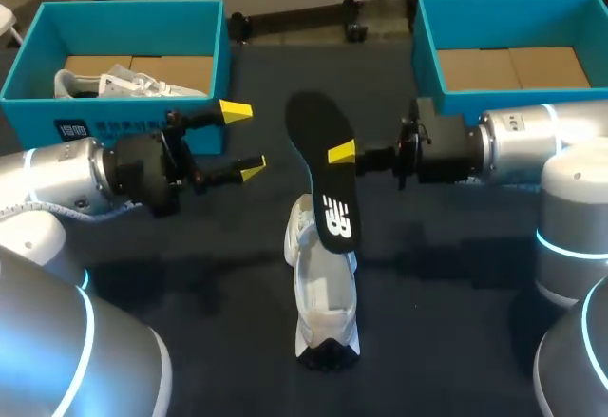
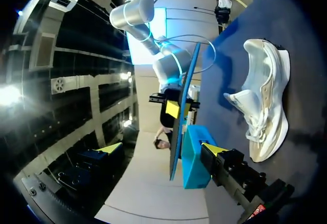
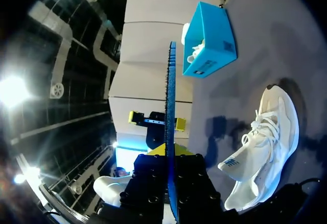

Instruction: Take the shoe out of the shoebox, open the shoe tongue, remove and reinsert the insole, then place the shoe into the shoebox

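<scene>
The right gripper (image 1: 347, 154) clamps the insole (image 1: 323, 184) (shoe (image 1: 323, 293) at its 6 o'clock). The left gripper (image 1: 244, 139), at 9 o'clock, gapes empty.

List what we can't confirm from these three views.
- Head view: the insole covers the right gripper's far finger and part of the shoe. Whether the insole touches the shoe is unclear.
- Head view: the left box's front wall cuts off the second shoe inside.
- Right wrist view: the insole is edge-on, so its faces are unseen.
</scene>
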`<state>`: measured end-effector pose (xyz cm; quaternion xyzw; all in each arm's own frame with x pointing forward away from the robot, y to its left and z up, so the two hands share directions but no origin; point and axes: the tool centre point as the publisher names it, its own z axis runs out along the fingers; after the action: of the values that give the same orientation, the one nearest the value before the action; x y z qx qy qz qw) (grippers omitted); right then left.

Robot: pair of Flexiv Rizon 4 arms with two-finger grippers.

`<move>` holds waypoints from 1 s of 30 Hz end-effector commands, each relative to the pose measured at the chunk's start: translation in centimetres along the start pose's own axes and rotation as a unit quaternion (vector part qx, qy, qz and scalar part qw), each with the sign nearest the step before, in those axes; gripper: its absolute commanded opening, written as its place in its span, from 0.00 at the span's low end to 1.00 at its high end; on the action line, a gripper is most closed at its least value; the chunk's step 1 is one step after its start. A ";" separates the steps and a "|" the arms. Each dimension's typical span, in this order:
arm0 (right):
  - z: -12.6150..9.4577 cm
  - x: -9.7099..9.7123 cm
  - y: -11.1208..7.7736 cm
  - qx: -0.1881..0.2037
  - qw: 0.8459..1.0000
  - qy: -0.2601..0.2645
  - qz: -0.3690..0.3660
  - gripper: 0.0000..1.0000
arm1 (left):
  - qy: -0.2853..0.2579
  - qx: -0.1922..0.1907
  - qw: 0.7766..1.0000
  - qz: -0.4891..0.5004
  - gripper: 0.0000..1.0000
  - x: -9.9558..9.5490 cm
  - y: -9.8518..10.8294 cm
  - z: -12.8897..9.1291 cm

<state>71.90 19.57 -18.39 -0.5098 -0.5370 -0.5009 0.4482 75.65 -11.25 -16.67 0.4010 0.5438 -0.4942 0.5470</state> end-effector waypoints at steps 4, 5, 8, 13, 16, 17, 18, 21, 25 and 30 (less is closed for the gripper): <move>1.1 0.3 -0.9 -0.024 0.999 -0.026 -0.008 0.00 | 0.006 -0.024 1.000 -0.012 1.00 0.7 -0.5 1.1; 1.1 0.3 -1.0 -0.026 0.999 -0.026 -0.008 0.00 | 0.006 -0.025 1.000 -0.012 1.00 0.9 -0.5 1.3; 1.3 0.2 -1.2 -0.028 0.999 -0.020 -0.008 0.00 | 0.008 -0.025 1.000 -0.014 1.00 1.1 -0.5 1.6; 1.6 -0.1 -1.6 -0.029 0.999 -0.015 -0.002 0.00 | 0.017 -0.016 1.000 -0.015 1.00 1.6 -0.5 2.7; 1.7 -0.2 -1.7 -0.028 1.000 -0.011 -0.001 0.00 | 0.020 -0.013 1.000 -0.017 0.98 1.8 -0.5 3.2; 1.8 -0.2 -1.8 -0.028 1.000 -0.011 0.000 0.00 | 0.021 -0.013 1.000 -0.014 0.95 1.9 -0.4 3.4; 1.8 -0.3 -1.8 -0.028 1.000 -0.011 0.000 0.00 | 0.023 -0.011 1.000 -0.014 0.93 2.0 -0.5 3.6; 1.8 -0.3 -1.8 -0.028 1.000 -0.011 0.000 0.00 | 0.029 -0.008 0.999 -0.011 0.90 2.4 -0.6 4.0; 1.8 -0.3 -1.8 -0.028 1.000 -0.011 0.000 0.00 | 0.032 -0.009 0.999 -0.010 0.79 2.9 -0.5 4.5; 1.8 -0.3 -1.8 -0.028 1.000 -0.011 0.000 0.00 | 0.043 -0.001 0.999 -0.008 0.72 3.2 -0.6 4.8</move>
<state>70.25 21.26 -18.95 -0.5264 -0.5272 -0.5103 0.4296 75.47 -16.00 -19.19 0.4120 0.5702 -0.4818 0.5225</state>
